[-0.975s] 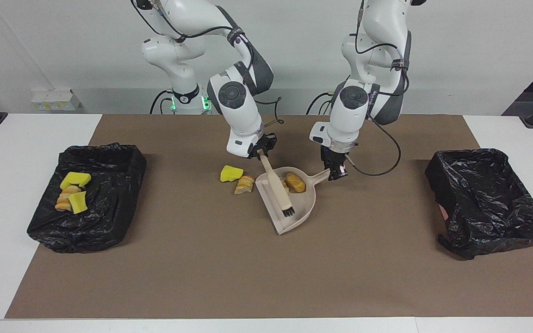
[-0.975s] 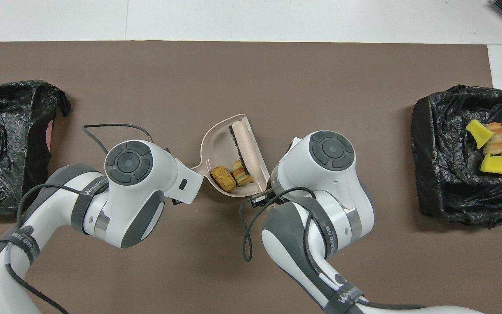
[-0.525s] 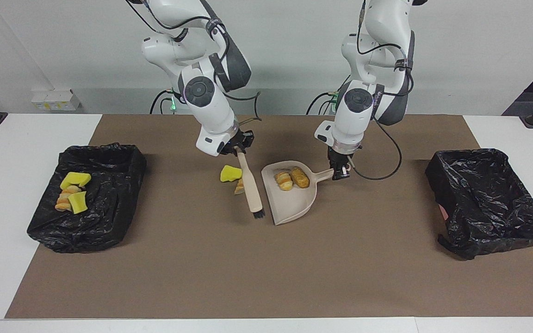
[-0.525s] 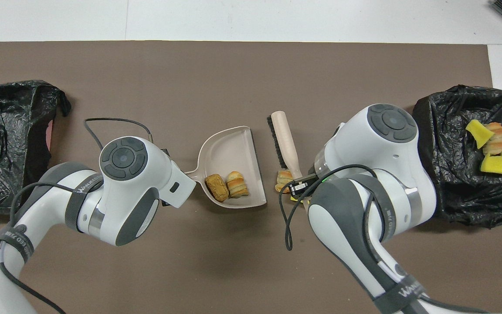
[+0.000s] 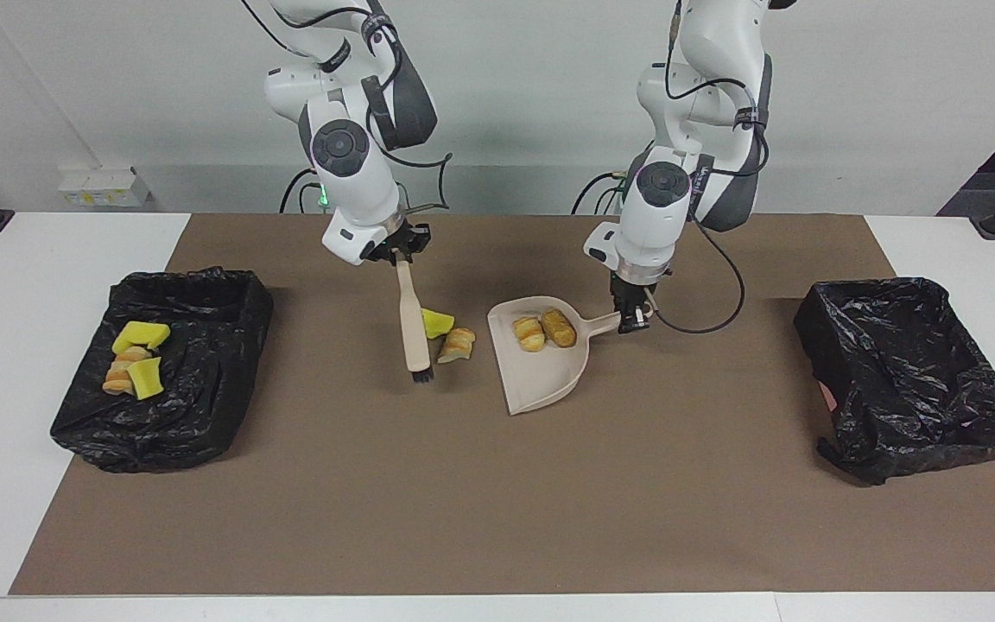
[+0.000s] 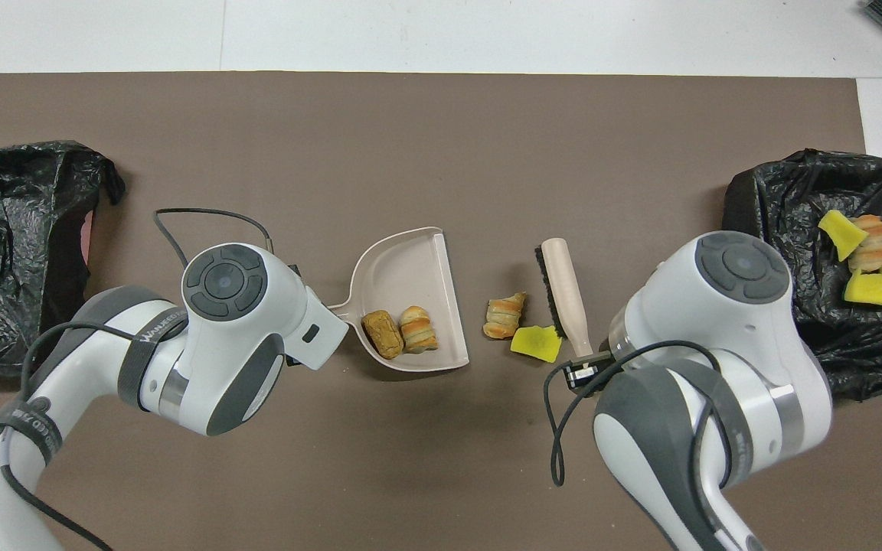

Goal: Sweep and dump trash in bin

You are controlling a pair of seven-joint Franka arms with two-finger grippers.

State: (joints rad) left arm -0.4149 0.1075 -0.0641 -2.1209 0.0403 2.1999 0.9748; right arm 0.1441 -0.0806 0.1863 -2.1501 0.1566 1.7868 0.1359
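My right gripper [image 5: 400, 257] is shut on the handle of the beige brush [image 5: 415, 333]. The brush's bristle end points down at the mat, beside two loose trash bits, on their side toward the right arm's end. The bits are a yellow sponge chunk [image 5: 437, 322] and a croissant piece [image 5: 458, 344]. My left gripper [image 5: 633, 321] is shut on the handle of the beige dustpan [image 5: 541, 380], which lies on the mat beside those bits. In the dustpan lie a croissant piece [image 5: 530, 333] and a brown bread piece [image 5: 559, 327]. The overhead view shows the brush [image 6: 563, 295], sponge [image 6: 537, 343], loose croissant [image 6: 504, 316] and dustpan [image 6: 410, 260].
A black bag-lined bin [image 5: 195, 406] stands at the right arm's end of the mat and holds several yellow and croissant trash bits [image 5: 136, 358]. A second black bag-lined bin [image 5: 903, 371] stands at the left arm's end.
My right gripper lifted the brush out of the dustpan and carried it over the loose bits toward the right arm's end. The dustpan turned slightly and keeps its two pieces.
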